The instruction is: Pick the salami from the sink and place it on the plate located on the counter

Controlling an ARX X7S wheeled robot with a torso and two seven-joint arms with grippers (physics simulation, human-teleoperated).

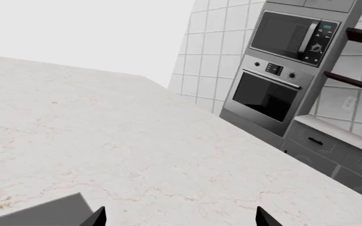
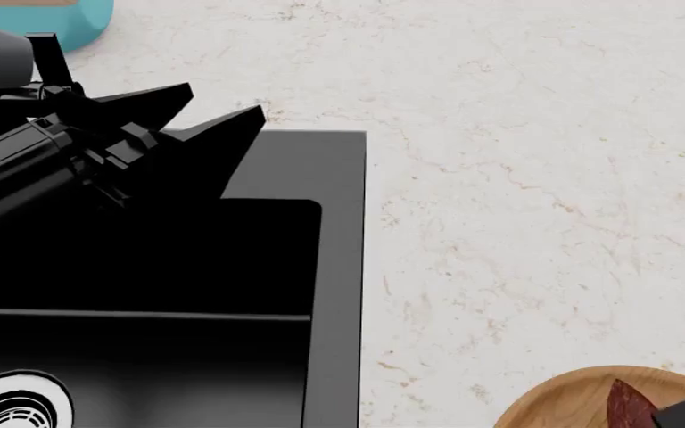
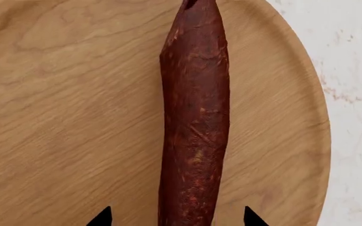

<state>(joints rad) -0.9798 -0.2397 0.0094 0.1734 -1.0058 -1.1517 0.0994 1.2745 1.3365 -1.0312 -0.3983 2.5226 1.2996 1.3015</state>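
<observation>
— Nearest the right wrist camera, what is seen?

— Two black fingertips [image 3: 103, 217] of the right gripper [image 3: 175, 219] are seen spread apart, one on each side of the salami [image 3: 193, 117]; no clamping on it is shown. The salami is laid flat on the plate [image 3: 61, 117], lengthwise across the wood.

— Where is the plate placed?

— It is set on the counter [image 2: 533, 160], beside the sink [image 2: 331, 267]; only part of its rim and one end of the salami are caught at the lower edge of the head view, where a black corner of the right gripper is also shown.

— And the left gripper?

— The left gripper [image 2: 218, 111] is held over the sink's far corner, its pointed fingers parted with nothing between them. In its wrist view, bare counter is seen beyond the fingertips, with an oven [image 1: 266, 96] and a microwave [image 1: 291, 35] further off. A silver drain [image 2: 15, 406] is visible in the basin, and a teal object [image 2: 75, 22] is partly seen on the counter behind the arm.
</observation>
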